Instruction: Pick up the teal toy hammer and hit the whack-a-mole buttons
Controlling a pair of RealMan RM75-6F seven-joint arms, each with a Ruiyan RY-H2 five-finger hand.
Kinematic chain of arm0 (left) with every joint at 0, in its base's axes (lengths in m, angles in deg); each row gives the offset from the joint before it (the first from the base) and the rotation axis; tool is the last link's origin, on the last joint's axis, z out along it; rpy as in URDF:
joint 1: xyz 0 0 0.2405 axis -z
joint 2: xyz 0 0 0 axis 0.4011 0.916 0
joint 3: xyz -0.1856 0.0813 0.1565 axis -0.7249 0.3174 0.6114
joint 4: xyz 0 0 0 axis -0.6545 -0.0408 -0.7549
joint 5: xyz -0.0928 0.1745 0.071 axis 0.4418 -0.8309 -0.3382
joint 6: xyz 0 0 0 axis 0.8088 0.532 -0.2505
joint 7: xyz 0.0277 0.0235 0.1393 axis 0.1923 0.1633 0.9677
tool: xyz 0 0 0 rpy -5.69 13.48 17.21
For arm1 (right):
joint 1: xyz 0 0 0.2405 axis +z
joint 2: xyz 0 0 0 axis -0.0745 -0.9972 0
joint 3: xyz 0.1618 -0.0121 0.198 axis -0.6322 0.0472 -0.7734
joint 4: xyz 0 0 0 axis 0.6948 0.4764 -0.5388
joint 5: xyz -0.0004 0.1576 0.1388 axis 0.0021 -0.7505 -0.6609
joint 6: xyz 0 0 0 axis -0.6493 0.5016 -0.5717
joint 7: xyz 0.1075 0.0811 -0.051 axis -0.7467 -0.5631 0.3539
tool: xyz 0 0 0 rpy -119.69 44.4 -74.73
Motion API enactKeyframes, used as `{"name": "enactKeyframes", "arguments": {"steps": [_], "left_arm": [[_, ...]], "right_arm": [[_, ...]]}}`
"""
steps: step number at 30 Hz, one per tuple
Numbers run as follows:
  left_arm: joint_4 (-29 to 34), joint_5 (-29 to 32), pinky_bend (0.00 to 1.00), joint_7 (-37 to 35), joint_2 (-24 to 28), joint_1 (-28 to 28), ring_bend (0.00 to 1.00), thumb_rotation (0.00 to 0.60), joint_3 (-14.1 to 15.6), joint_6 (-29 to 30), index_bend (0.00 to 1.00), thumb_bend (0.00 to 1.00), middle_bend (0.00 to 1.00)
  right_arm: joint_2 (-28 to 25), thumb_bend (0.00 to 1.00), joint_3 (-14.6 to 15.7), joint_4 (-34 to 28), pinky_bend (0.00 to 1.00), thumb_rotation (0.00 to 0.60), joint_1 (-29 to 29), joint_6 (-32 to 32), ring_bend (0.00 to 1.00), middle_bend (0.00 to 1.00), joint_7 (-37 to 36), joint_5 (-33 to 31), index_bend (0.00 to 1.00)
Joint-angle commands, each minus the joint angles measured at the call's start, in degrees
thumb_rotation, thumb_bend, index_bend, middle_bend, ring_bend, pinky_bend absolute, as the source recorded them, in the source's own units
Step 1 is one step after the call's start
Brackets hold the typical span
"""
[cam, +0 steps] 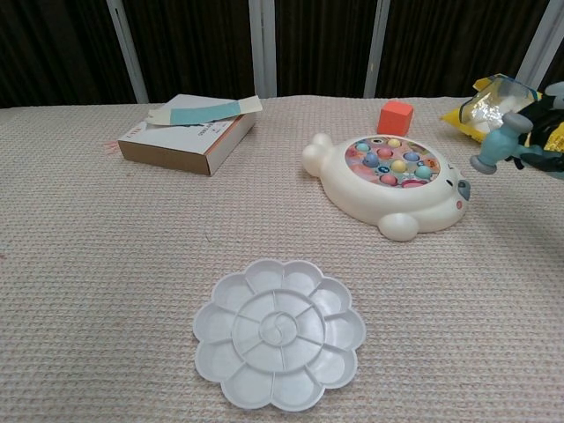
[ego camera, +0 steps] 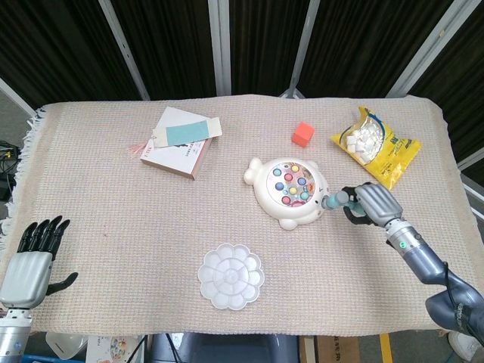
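My right hand [ego camera: 374,204] grips the teal toy hammer [ego camera: 336,200], whose head points left toward the game. The hammer [cam: 498,144] hangs above the cloth just right of the white whack-a-mole toy [cam: 388,181], and the right hand [cam: 551,123] shows at the frame's right edge. The toy [ego camera: 290,189] sits mid-table with several coloured buttons [ego camera: 293,184] on top. My left hand [ego camera: 32,261] rests open at the near left edge, far from the toy, fingers spread.
A white flower-shaped palette [ego camera: 231,274] lies in front of the toy. A red cube [ego camera: 303,134] and a yellow snack bag [ego camera: 376,145] sit behind it. A book with a teal card [ego camera: 178,139] lies at the back left.
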Motion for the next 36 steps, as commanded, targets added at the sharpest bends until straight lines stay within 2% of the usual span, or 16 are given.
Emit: {"name": "enactKeyframes", "arguments": {"steps": [1,5,10,19,27,36], "left_arm": [[-0.45,0.2,0.0,-0.52,0.01,0.0,0.0,0.6,0.06,-0.15,0.0,0.15,0.0],[-1.02,0.47,0.0,-1.2,0.08,0.07,0.0,0.6,0.0,-0.33,0.0,0.15,0.0],[-1.59,1.0,0.0,-1.9,0.3,0.26,0.0,0.6,-0.12,-0.78,0.0,0.15,0.0],[-2.23,1.89,0.0,-2.61,0.46,0.43,0.0,0.6,-0.29,-1.25,0.0,0.15,0.0],[-2.11,2.39,0.0,-2.14,0.21,0.57,0.0,0.6,-0.34,-1.45,0.0,0.15,0.0],[-1.39,2.43,0.0,-1.12,0.07,0.74,0.0,0.6,-0.29,-1.46,0.0,0.15,0.0]], "right_arm": [[-3.3,0.87,-2.52,-6.37,0.36,0.6,3.87,-3.67,0.67,0.81,5.92,-2.39,0.93],[-2.79,0.88,-3.71,-8.49,0.37,0.6,6.67,-6.79,0.67,0.82,10.58,-5.36,0.94],[-0.31,0.89,-4.29,-7.99,0.37,0.6,10.41,-10.11,0.68,0.83,18.79,-9.75,0.95],[2.46,0.9,-3.33,-4.77,0.37,0.6,15.08,-14.0,0.68,0.83,30.24,-19.37,0.96],[1.88,0.9,-1.69,-4.32,0.37,0.6,16.92,-14.47,0.69,0.84,35.19,-25.79,0.97],[1.33,0.9,0.04,-4.14,0.37,0.6,17.55,-14.6,0.69,0.84,36.68,-28.06,0.97]]}}
